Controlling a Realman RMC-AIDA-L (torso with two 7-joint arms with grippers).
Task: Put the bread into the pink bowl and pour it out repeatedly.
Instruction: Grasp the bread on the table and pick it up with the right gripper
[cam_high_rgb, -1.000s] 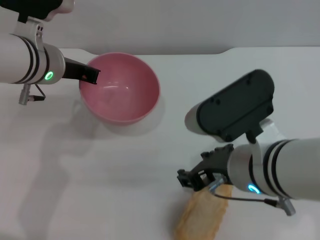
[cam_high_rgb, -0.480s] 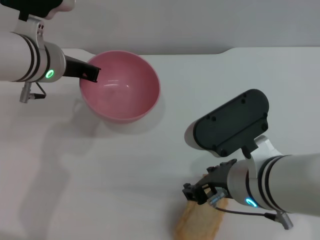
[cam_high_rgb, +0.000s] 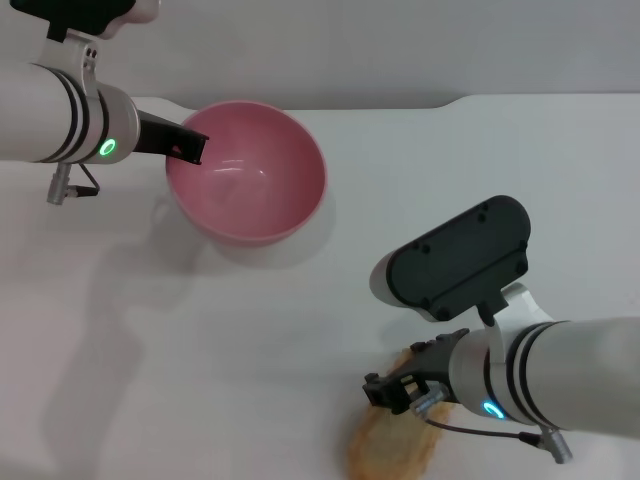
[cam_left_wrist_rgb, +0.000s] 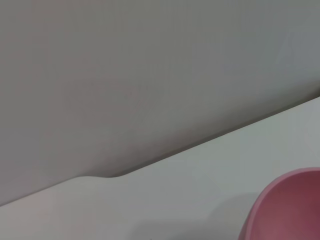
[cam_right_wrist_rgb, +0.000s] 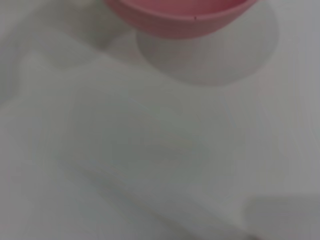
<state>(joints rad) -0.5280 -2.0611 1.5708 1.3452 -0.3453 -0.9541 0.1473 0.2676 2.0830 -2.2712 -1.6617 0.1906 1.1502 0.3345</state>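
The pink bowl (cam_high_rgb: 255, 190) is at the back left of the white table (cam_high_rgb: 250, 340), and I see nothing inside it. My left gripper (cam_high_rgb: 188, 148) is shut on the bowl's left rim. The bowl's edge also shows in the left wrist view (cam_left_wrist_rgb: 292, 210) and the right wrist view (cam_right_wrist_rgb: 180, 17). The bread (cam_high_rgb: 385, 452) lies at the table's front edge with a plain tan face up, cut off by the frame's bottom. My right gripper (cam_high_rgb: 392, 390) is right over the bread's far end, and its wrist hides part of the loaf.
The table's back edge (cam_high_rgb: 400, 103) runs behind the bowl, with a grey wall beyond. The right arm's dark housing (cam_high_rgb: 455, 258) hangs over the table's right half. Bare tabletop lies between the bowl and the bread.
My right arm has dropped and drawn back toward the front edge, onto the bread's far end. My left gripper and the bowl have shifted slightly right.
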